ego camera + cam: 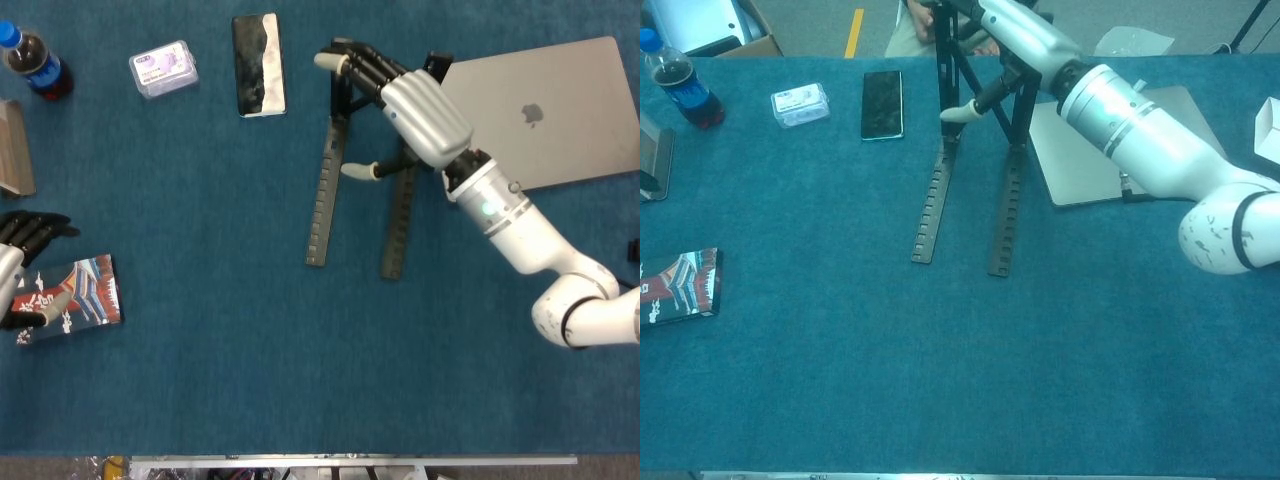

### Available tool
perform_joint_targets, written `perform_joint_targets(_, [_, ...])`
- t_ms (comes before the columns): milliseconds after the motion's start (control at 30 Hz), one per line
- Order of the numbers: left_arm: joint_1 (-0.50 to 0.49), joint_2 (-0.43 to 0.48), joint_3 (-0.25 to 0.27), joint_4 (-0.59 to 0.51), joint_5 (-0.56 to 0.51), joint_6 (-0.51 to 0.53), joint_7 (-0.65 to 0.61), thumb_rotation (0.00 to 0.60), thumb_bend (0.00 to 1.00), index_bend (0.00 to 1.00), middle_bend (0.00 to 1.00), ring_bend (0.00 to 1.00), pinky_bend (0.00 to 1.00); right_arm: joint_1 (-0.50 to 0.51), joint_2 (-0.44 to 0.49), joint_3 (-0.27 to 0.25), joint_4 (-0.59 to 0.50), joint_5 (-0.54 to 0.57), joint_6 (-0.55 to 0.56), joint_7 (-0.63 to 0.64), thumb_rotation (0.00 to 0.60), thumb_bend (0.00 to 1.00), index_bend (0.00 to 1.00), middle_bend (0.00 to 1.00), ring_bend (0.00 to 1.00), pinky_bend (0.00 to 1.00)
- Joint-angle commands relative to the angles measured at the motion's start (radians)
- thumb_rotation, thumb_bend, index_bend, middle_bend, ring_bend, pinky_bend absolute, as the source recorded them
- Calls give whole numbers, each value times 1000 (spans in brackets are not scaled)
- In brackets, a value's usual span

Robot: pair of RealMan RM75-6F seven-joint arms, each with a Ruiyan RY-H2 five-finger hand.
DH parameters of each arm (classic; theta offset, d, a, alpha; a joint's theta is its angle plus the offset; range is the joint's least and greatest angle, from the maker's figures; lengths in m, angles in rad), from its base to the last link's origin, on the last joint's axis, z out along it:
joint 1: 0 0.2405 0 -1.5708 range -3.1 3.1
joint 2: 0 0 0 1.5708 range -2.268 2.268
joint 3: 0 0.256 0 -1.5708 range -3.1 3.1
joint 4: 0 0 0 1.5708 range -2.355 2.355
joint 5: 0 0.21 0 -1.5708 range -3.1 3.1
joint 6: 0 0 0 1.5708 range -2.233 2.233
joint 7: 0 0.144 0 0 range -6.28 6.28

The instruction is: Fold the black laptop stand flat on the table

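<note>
The black metal laptop stand [345, 170] with its two notched rails is not yet folded: in the chest view its crossed struts and uprights [975, 75] stand tall above the blue-covered desk [220, 340], so by my reading the collapsing itself is all still to do and only the reach to the frame is in place. The stand sits in the far middle of the desk, between the dark slab-shaped phone [258, 64] on one side and the closed silver laptop [545, 110] on the other, apart from the first and close beside the second. Its long axis follows the two rails, which lie on the cloth running from the near side toward the far edge, leaning slightly to the right as they go; the raised end points away from the robot and the free rail tips point back toward it. The white right hand [400, 95] is over the top of the upright frame, fingers extended over the left upright and thumb set apart lower down between the rails; whether it truly grips the bar or only rests against it, I cannot tell. The left hand [22, 262] is at the desk's left edge, dark fingers loosely curled, hovering above a printed red-and-blue booklet [72, 297].
</note>
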Motion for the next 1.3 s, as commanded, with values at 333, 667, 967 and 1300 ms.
perform_joint_targets(333, [2,2,-1,-5,-2,2,5,600,280,228,188,148,110,-5,1,18,-1,-20,53,-13,600,0,117,120,100,263])
perform_joint_targets(667, [2,1,-4,-5,-8,-2,7,600,280,228,187,148,110,39,-75,67,144,21,41,7,600,0,117,120,89,221])
perform_joint_targets(967, [6,0,-4,5,-21,-8,1,600,280,228,186,148,110,74,-136,75,256,43,2,58,600,0,117,120,88,221])
perform_joint_targets(1300, [12,2,-4,7,-19,2,-2,600,280,228,185,148,110,92,-166,53,281,15,-11,141,600,0,117,120,88,221])
